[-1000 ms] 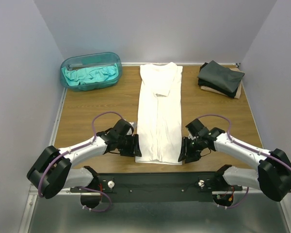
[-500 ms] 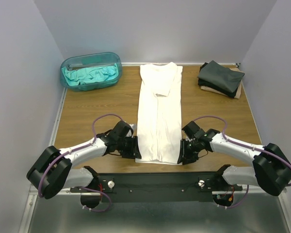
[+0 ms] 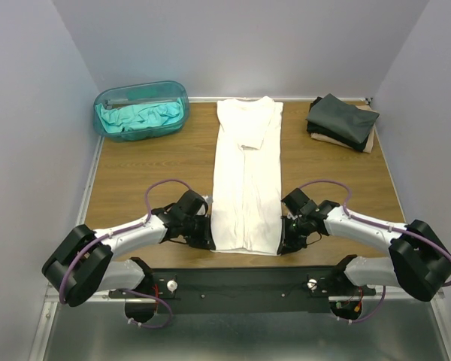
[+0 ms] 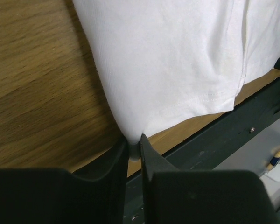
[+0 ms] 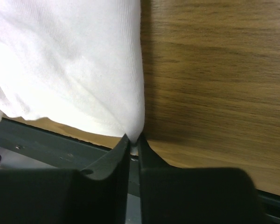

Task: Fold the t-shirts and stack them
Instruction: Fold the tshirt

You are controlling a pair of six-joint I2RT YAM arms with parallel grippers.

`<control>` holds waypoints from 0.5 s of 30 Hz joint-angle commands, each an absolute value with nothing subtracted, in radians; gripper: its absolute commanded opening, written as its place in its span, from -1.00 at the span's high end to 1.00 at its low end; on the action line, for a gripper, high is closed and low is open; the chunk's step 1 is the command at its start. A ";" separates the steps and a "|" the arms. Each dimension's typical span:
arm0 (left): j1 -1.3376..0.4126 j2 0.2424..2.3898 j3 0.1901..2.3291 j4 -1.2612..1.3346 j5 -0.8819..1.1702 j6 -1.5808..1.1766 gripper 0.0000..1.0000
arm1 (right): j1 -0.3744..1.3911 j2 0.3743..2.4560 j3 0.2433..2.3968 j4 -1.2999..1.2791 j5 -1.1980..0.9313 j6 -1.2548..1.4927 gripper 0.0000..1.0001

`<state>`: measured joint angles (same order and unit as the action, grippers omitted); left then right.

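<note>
Left claw [image 3: 210, 241], right claw [image 3: 284, 244] have closed on t-shirt [image 3: 248, 177] stretched near-to-far.

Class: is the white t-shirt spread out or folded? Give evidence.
Partly folded: the white t-shirt lies as a long narrow strip, its sides turned inward.

There is one table [image 3: 150, 162]. One white t-shirt [image 3: 246, 180] lies down its middle. At the far left corner stands one teal plastic tub [image 3: 143, 86]. It has teal cloth [image 3: 139, 116] in it, but I cannot tell how many shirts that is. At the far right corner sits one pile of folded clothes [image 3: 342, 120]. It looks like two dark layers, with one tan layer [image 3: 370, 141] at the bottom. At the near edge are two robot arms, the left arm [image 3: 128, 233] and the right arm [image 3: 368, 226]. Each has one gripper, so that makes two: the left gripper [image 3: 208, 239] and the right gripper [image 3: 286, 242].
</note>
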<state>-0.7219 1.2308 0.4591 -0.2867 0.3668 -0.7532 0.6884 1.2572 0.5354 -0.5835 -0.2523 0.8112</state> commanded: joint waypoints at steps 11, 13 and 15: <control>-0.752 1.186 0.425 -0.350 0.356 -0.761 1.00 | 0.698 1.240 0.531 -0.638 -0.268 0.821 0.99; -0.753 1.151 0.426 -0.374 0.362 -0.768 1.00 | 0.703 1.211 0.543 -0.692 -0.267 0.818 0.99; -0.755 1.117 0.428 -0.399 0.364 -0.794 1.00 | 0.703 1.180 0.549 -0.738 -0.267 0.827 0.99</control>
